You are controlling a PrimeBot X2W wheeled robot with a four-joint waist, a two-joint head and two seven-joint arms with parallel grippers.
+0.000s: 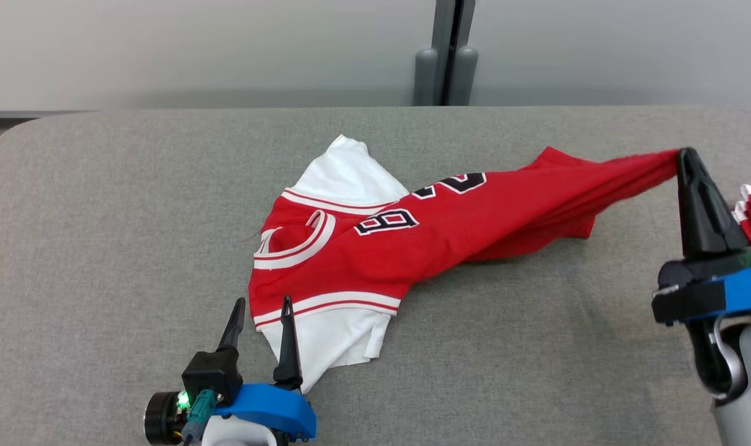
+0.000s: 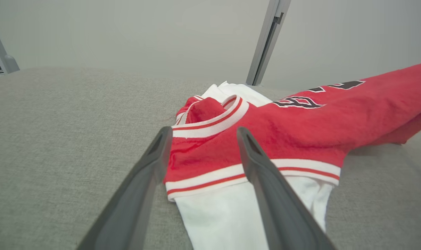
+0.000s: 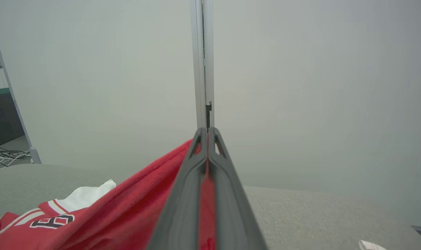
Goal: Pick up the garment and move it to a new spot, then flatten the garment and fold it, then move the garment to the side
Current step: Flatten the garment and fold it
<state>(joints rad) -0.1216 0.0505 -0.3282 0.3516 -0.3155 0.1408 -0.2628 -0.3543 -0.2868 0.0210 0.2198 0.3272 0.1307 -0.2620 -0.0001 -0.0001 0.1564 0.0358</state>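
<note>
The garment (image 1: 474, 217) is red with white sleeves; white bands carrying thin red stripes trim its collar and armholes, and its characters are black outlined in white. The table (image 1: 103, 260) is a flecked grey weave. The left gripper (image 1: 263, 301) and right gripper (image 1: 687, 152) are black on blue mounts (each showing a small green light).

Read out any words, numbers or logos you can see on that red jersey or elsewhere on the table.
"B": black letter edged in white, on the red jersey.
Second character beside it: creased by a fold, perhaps a 2, not surely readable.
No other lettering can be read.
</note>
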